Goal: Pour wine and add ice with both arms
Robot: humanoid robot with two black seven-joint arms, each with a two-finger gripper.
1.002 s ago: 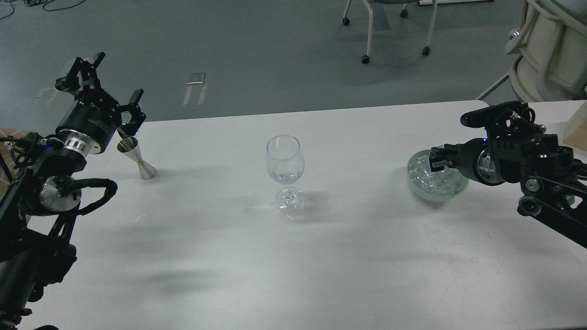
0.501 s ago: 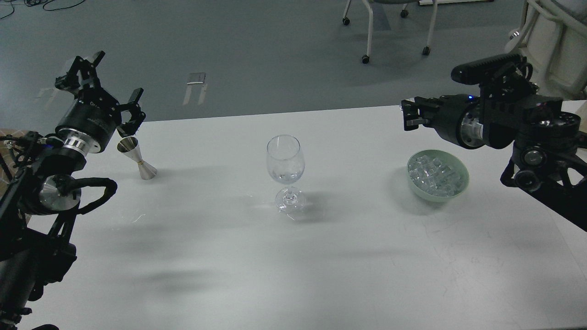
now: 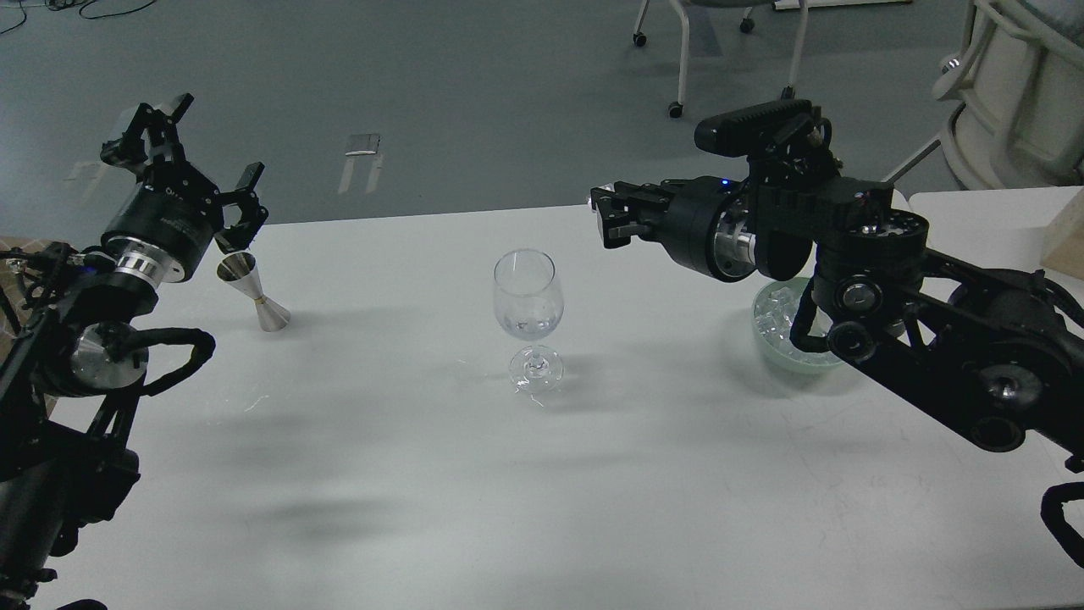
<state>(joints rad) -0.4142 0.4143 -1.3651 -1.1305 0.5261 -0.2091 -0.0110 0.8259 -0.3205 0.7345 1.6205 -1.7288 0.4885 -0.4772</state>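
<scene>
A clear wine glass [image 3: 528, 292] stands upright at mid-table. My right gripper [image 3: 603, 220] hovers just right of and above the glass rim, fingers closed, with a small clear glint of ice at the tips. A pale green bowl [image 3: 765, 346] of ice [image 3: 775, 310] sits behind my right arm, partly hidden. My left gripper [image 3: 216, 161] is open at the far left, its lower finger just above a silver jigger [image 3: 254, 294] standing on the table.
The white table [image 3: 542, 474] ends at its far edge just behind the glass, with grey floor beyond. A light wooden box [image 3: 1065, 237] sits at the right edge. Chair legs [image 3: 677, 59] and a white frame [image 3: 1008, 93] stand on the floor behind.
My right gripper rose out of the ice bowl and swung left, from over the bowl to beside the wine glass rim. The left arm, jigger and glass stayed put.
</scene>
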